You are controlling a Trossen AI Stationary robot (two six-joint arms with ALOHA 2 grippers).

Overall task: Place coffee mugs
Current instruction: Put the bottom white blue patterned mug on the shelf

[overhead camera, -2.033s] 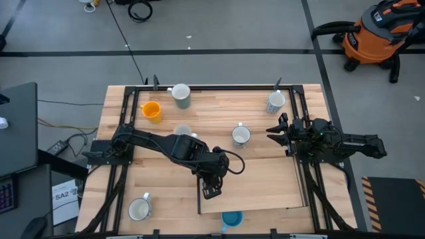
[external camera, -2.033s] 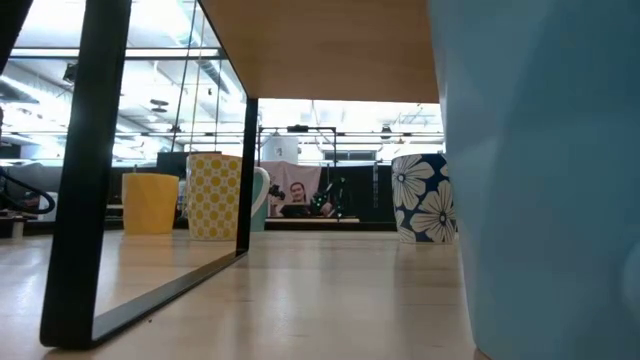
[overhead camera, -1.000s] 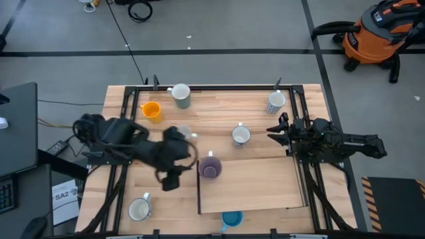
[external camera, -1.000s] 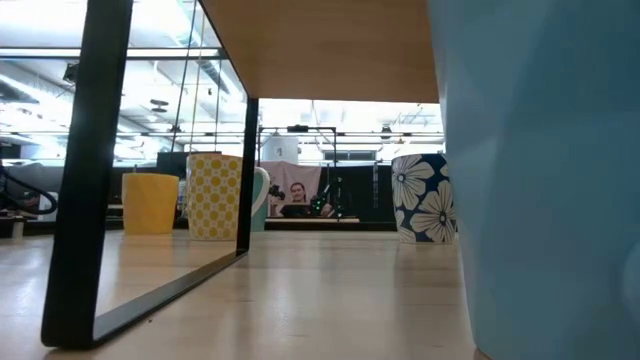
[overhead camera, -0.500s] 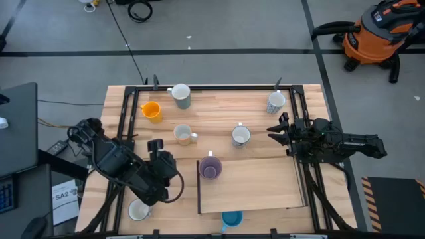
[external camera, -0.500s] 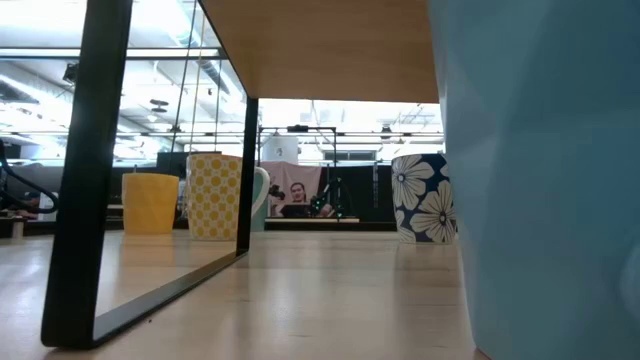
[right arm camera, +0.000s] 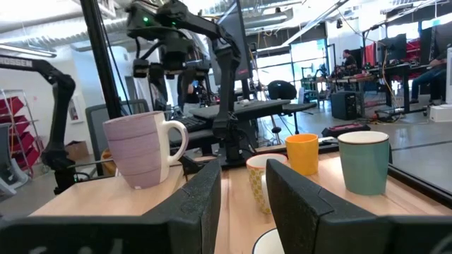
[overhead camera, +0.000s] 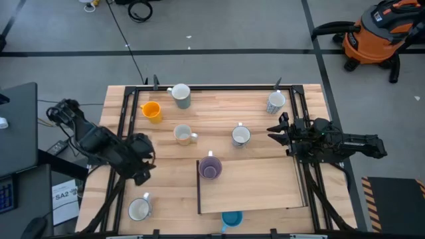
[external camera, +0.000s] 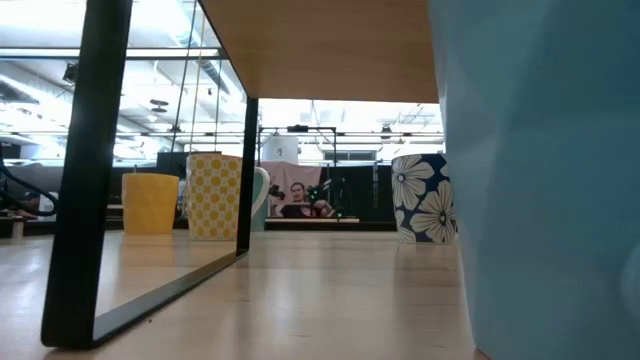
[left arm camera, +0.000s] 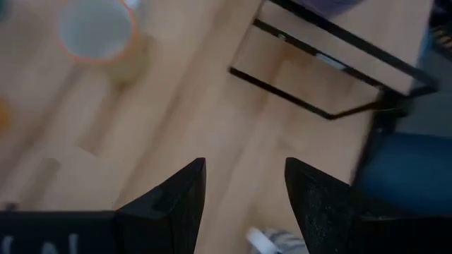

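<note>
Several mugs show in the high view. The purple mug [overhead camera: 210, 166] stands on the left far corner of a raised wooden shelf [overhead camera: 259, 186]. On the table stand an orange mug [overhead camera: 151, 110], a grey-green mug [overhead camera: 180, 95], a yellow-patterned mug [overhead camera: 182, 135], a white mug [overhead camera: 240, 135], a flowered mug [overhead camera: 275, 101], a white mug [overhead camera: 138, 210] and a blue mug [overhead camera: 232, 218]. My left gripper [overhead camera: 141, 175] hangs open over the table's left side [left arm camera: 244, 166], touching nothing. My right gripper [overhead camera: 274, 131] waits open at the right side [right arm camera: 244, 169].
The shelf's black frame [external camera: 100, 170] stands on the table near the middle; the blue mug [external camera: 540, 180] sits by the near edge, right at the low camera. Black rails [overhead camera: 126, 126] run along the table's left and right sides. Bare wood lies between shelf and left rail.
My left arm has drawn back from beside the shelf toward the table's left edge, its gripper swinging first toward the near-left white mug, then farther left. The purple mug stays standing on the shelf. The right arm has kept still.
</note>
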